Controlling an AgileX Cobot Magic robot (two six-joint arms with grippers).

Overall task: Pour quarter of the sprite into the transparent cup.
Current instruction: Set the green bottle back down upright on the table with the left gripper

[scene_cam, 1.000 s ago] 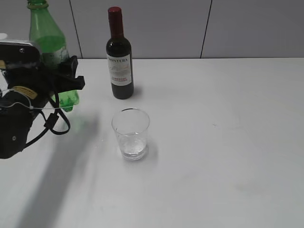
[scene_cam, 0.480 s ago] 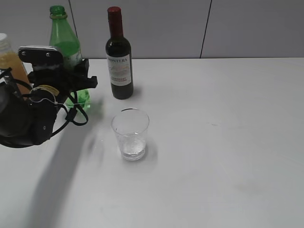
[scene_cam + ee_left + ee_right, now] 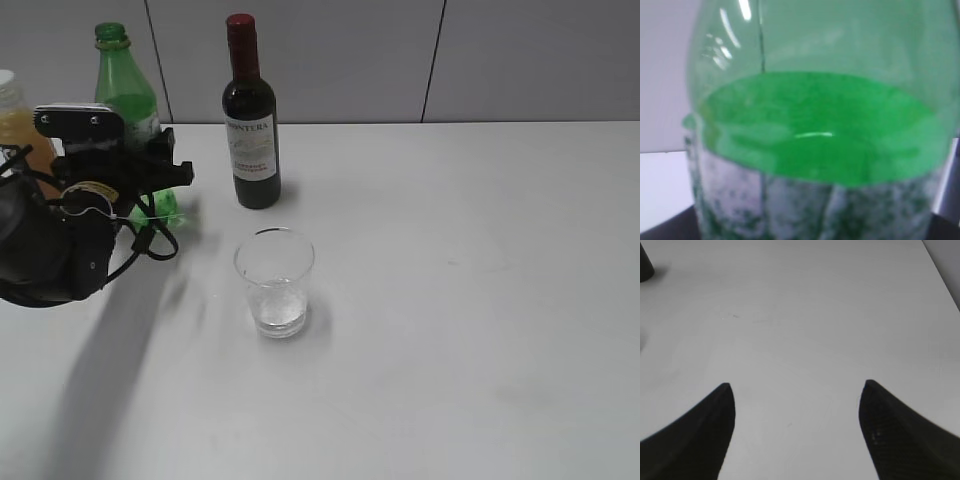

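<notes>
**Sprite in the left tool, cup partly filled**

I had the left tool (image 3: 150, 180) clamped around the sprite (image 3: 125, 95), which stood upright at the far left of the worktop (image 3: 480, 300), beside an orange juice bottle (image 3: 15, 125). In the left wrist view the green bottle filled the frame, its liquid level well up the body. The transparent cup (image 3: 275, 282) sat near the middle, in front of the wine bottle (image 3: 250, 120), well apart from the sprite. I saw a layer of clear liquid at its base, so I judged the pour already made: only releasing the bottle and backing away remained. The right tool (image 3: 795, 390) hung released over bare worktop.
</notes>
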